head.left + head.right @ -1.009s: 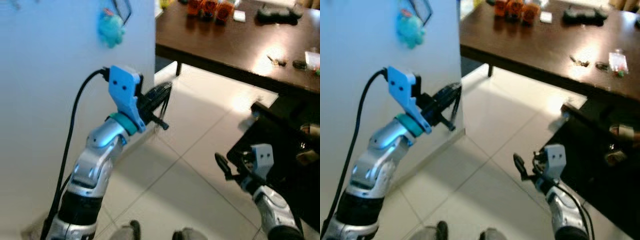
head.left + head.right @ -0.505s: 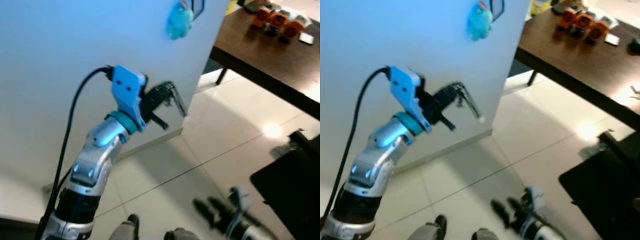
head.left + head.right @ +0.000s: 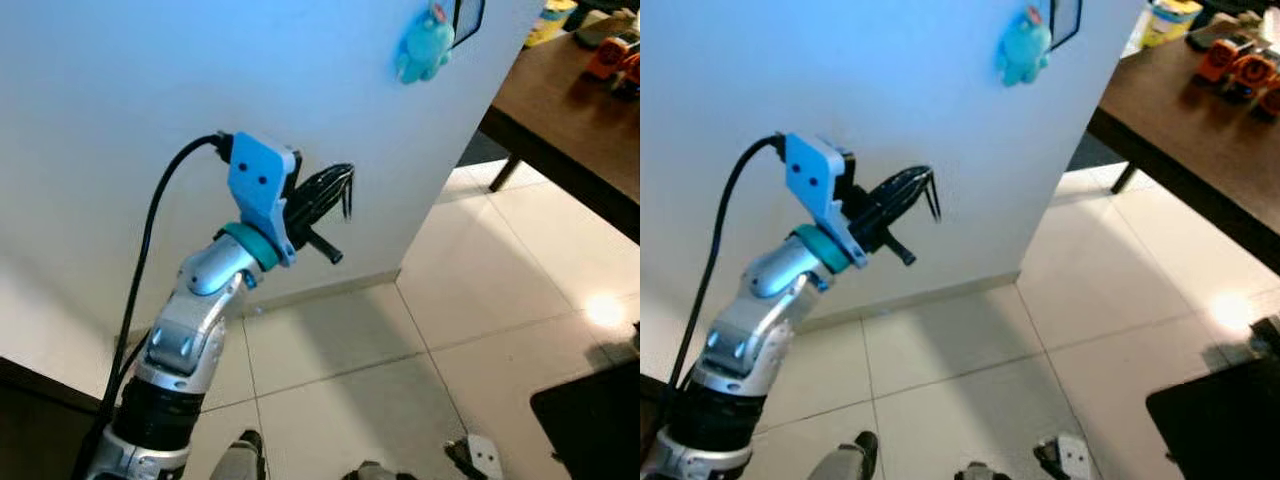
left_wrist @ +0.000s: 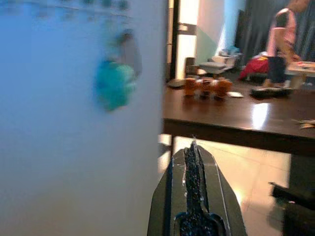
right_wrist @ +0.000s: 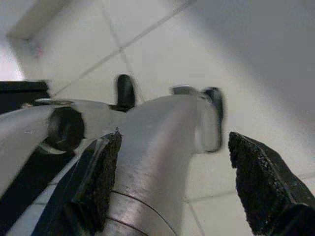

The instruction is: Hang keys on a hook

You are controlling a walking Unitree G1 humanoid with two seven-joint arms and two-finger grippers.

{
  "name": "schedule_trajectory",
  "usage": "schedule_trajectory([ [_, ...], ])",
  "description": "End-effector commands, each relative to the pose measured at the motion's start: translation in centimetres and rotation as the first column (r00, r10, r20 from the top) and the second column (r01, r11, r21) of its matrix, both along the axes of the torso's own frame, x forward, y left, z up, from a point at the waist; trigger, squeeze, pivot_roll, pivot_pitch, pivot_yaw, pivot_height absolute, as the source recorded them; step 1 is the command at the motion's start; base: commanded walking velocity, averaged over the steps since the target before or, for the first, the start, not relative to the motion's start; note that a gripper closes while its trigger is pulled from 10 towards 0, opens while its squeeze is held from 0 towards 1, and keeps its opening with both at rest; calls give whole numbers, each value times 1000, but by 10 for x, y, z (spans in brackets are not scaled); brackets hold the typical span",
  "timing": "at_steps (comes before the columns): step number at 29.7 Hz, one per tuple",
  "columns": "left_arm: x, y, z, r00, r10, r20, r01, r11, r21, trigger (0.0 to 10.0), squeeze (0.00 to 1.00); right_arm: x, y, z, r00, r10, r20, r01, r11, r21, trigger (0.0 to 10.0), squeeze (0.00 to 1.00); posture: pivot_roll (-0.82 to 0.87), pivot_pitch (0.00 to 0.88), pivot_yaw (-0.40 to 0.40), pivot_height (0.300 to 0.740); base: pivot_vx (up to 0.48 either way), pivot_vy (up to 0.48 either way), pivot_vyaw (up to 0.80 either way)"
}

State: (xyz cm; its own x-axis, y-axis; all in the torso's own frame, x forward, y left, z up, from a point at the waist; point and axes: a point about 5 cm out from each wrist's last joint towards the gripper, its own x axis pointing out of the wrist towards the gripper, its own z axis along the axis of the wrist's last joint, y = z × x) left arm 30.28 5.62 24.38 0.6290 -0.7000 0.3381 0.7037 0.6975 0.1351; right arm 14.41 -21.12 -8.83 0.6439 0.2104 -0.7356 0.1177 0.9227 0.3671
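My left gripper (image 3: 338, 186) is raised in front of the pale blue wall (image 3: 150, 90), its fingers pressed shut. A thin dark key ring (image 3: 347, 200) dangles from its tips. In the left wrist view the shut left gripper (image 4: 192, 147) points past the wall's corner. A teal plush toy (image 3: 424, 45) hangs high on the wall beside a black wire loop (image 3: 468, 16); the same plush toy (image 4: 114, 84) hangs under a blurred row of hooks (image 4: 88, 3). My right gripper (image 5: 174, 140) hangs low with its fingers (image 5: 101, 177) wide open over the floor.
A dark wooden table (image 3: 565, 95) stands at the right, carrying orange objects (image 4: 204, 86). A person (image 4: 280, 44) stands far behind it. A black object (image 3: 600, 420) lies on the tiled floor (image 3: 480, 300) at lower right. A black cable (image 3: 150, 240) runs to my left wrist.
The camera has swung left, so the table slid to the right edge. My right arm has dropped to the bottom of the picture. The key ring still hangs from the raised left gripper.
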Motion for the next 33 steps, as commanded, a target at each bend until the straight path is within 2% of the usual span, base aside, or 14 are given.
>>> schedule_trajectory([
  [1,-1,-3,0,1000,-18,11,18,1000,16,10000,0,-17,2,-8,997,-15,-71,15,1000,4,10000,0,-25,102,47,740,0,-480,0],
  [6,0,-4,3,1000,-13,24,13,1000,12,10000,0,-18,8,-10,996,-27,-89,26,1000,-15,10000,0,-18,94,47,740,0,-466,0],
  [10,4,0,9,999,19,28,-19,999,-33,10000,0,-15,12,-10,995,-15,-96,12,999,-34,10000,0,-17,90,48,740,0,0,0],
  [14,3,4,15,997,11,81,-10,1000,-15,10000,0,-12,13,-10,995,-8,-97,4,999,-44,10000,0,-14,87,50,740,0,0,0],
  [24,4,4,27,991,12,131,-11,1000,-13,10000,0,-10,14,-10,994,-22,-103,15,998,-67,10000,0,-18,89,60,740,405,0,0],
  [33,2,1,28,990,-9,144,10,1000,-4,10000,0,-11,17,-11,994,2,-107,-10,997,-74,10000,0,-23,97,62,740,473,0,0],
])
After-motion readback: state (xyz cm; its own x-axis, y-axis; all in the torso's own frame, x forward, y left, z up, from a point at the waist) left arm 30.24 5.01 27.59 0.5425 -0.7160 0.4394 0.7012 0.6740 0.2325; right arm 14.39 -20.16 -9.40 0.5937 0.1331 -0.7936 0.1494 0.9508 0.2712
